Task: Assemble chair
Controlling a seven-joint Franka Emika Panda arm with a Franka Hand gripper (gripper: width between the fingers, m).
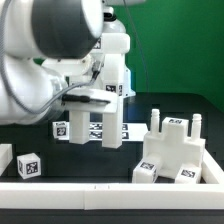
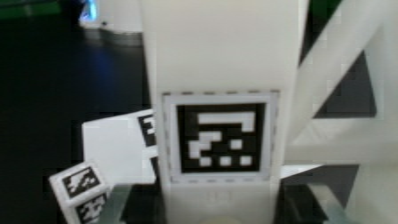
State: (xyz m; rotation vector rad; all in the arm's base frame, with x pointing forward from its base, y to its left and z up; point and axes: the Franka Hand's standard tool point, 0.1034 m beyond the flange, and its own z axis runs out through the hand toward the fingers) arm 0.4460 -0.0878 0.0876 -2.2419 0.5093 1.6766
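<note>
- I'm holding the white two-legged frame upright by one leg, and its tag [image 2: 217, 135] is facing my wrist camera.
- My claw [image 1: 104, 96] is gripping it, jaws partway closed and pressing on the leg's sides around mid-height.
- The frame is standing over the marker board [image 1: 85, 128], toward the board's left and middle in the exterior view. I can't tell if its feet are touching.
- The blocky chair piece [image 1: 175, 150] is sitting well apart from the marker board, toward the exterior view's right and nearer the camera.
- The small tagged cube [image 1: 28, 166] is lying off the marker board's end toward the exterior view's left.
</note>
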